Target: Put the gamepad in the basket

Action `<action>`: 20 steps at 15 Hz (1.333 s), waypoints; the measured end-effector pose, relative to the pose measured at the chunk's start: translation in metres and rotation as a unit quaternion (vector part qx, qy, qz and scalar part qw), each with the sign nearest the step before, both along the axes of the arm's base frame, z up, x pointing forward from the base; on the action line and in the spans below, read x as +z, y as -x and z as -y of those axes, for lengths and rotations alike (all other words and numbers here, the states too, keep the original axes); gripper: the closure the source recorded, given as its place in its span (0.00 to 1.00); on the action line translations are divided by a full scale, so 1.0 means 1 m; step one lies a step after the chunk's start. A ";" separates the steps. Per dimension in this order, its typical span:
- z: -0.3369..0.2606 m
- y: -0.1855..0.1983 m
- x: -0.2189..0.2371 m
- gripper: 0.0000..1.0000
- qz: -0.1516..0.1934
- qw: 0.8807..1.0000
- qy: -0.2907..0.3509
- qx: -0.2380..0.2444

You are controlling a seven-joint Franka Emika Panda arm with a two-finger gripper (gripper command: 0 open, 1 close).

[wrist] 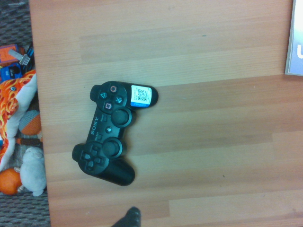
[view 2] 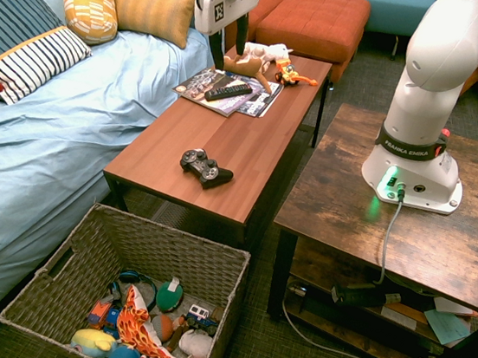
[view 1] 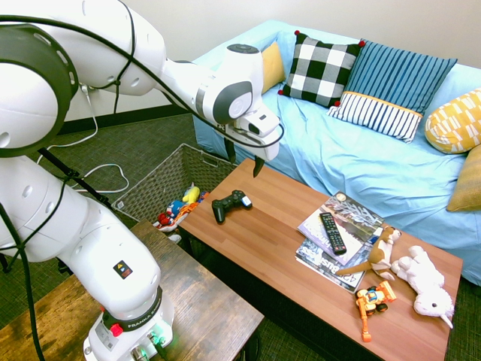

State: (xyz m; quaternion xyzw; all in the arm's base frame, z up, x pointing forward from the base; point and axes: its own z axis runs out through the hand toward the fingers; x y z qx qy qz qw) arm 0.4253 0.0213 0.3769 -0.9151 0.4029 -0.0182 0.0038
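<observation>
The black gamepad (view 1: 230, 204) (view 2: 205, 166) (wrist: 112, 139) lies flat on the wooden coffee table (view 1: 285, 248) (view 2: 251, 134), near the table end closest to the basket. A white sticker marks one of its handles. My gripper (view 1: 244, 156) (view 2: 229, 47) hangs open well above the table, over the gamepad, with nothing between its fingers. The woven wicker basket (view 1: 154, 180) (view 2: 74, 260) stands on the floor just past that table end and holds several toys.
Magazines (view 1: 338, 229) with a slim TV remote (view 1: 332, 232) on top lie mid-table. Plush animals (view 1: 421, 282) and an orange toy (view 1: 373, 299) sit at the far end. A blue sofa (view 1: 361, 165) with cushions runs along the table. A darker wooden table (view 2: 400, 211) carries the arm.
</observation>
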 end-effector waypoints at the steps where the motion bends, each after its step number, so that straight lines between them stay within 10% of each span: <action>1: 0.000 -0.001 0.000 0.00 0.001 1.000 0.000 0.000; 20: -0.101 -0.084 -0.234 0.00 -0.079 0.988 -0.016 -0.133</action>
